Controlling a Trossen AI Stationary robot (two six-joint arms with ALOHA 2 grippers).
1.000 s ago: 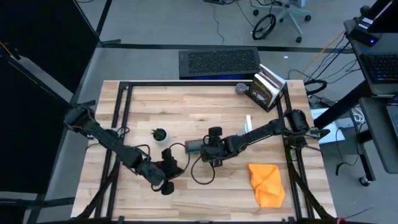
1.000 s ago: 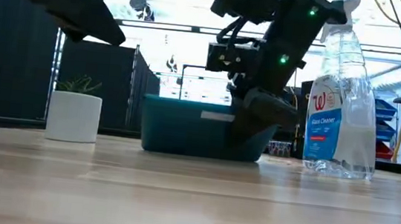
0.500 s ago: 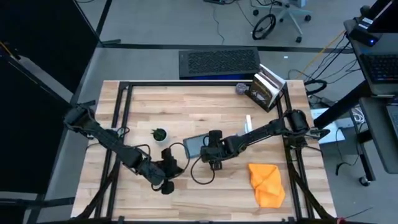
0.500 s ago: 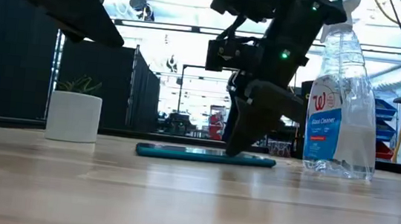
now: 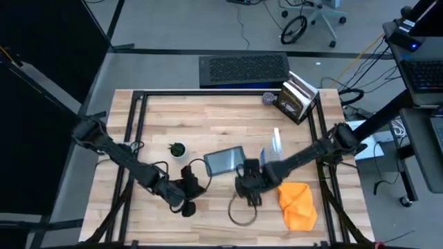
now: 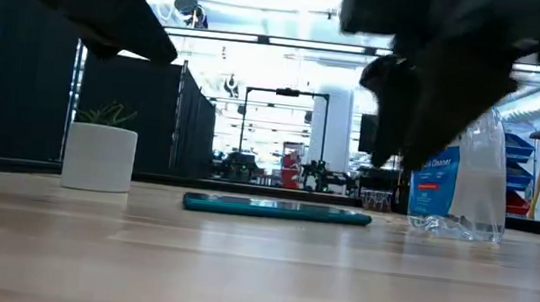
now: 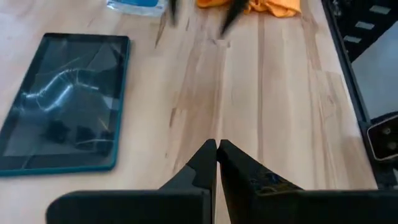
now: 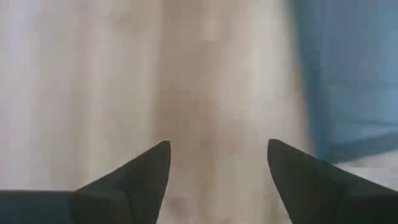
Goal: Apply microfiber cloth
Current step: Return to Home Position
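Observation:
The orange microfiber cloth (image 5: 297,204) lies crumpled on the table near the right front; the left wrist view shows it farther off (image 7: 273,6). A dark-screened tablet (image 5: 223,160) lies flat, screen up, at the table's middle (image 6: 277,209). My right gripper (image 5: 246,187) hovers open between tablet and cloth, a little nearer the front edge, with nothing between its fingers (image 8: 217,146). My left gripper (image 5: 192,187) waits shut (image 7: 216,144) left of the tablet, low over the wood.
A clear spray bottle (image 5: 272,149) stands just right of the tablet (image 6: 457,186). A small potted plant (image 5: 178,149) stands left of it. A box of books (image 5: 297,100) sits at the far right corner. A cable loop (image 5: 242,211) on my right arm hangs near the front edge.
The tablet, held up on edge by my right gripper a second ago, was laid flat on the table. My right gripper has since let go of it and swung quickly toward the near edge and the right, closer to the orange cloth.

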